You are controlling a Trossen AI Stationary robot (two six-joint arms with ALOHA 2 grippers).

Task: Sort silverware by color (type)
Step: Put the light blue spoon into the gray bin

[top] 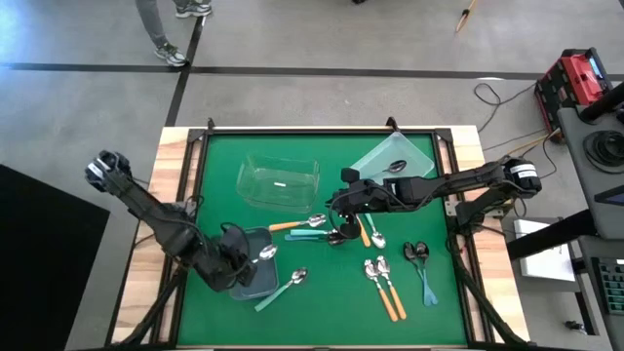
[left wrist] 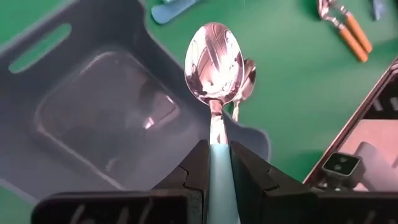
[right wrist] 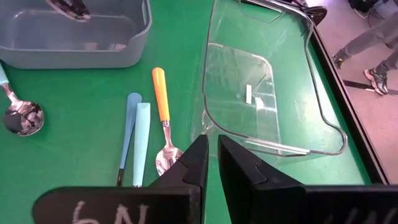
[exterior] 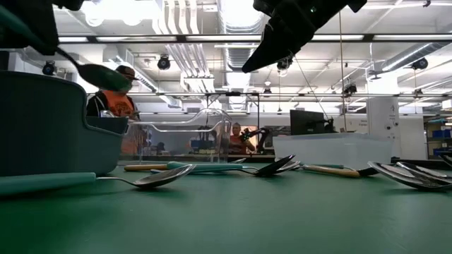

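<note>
I had the left gripper [left wrist: 216, 163] clamped on a teal spoon [left wrist: 214, 68] by its handle, bowl pointing straight out from the fingers, hanging over the grey bin [top: 255, 269]. Drop looked to be directly below, along that axis. Right gripper [right wrist: 212, 155] had its fingers together, empty, above the orange spoon [right wrist: 163, 115] beside the clear bin [right wrist: 267, 93]; handle ran away from it.

The left arm reaches in from the table's left, bent low, its left gripper [left wrist: 216, 163] pinched tight on a spoon handle, while the right arm stretches in from the right to the middle, its right gripper [right wrist: 211, 163] closed and holding nothing.
</note>
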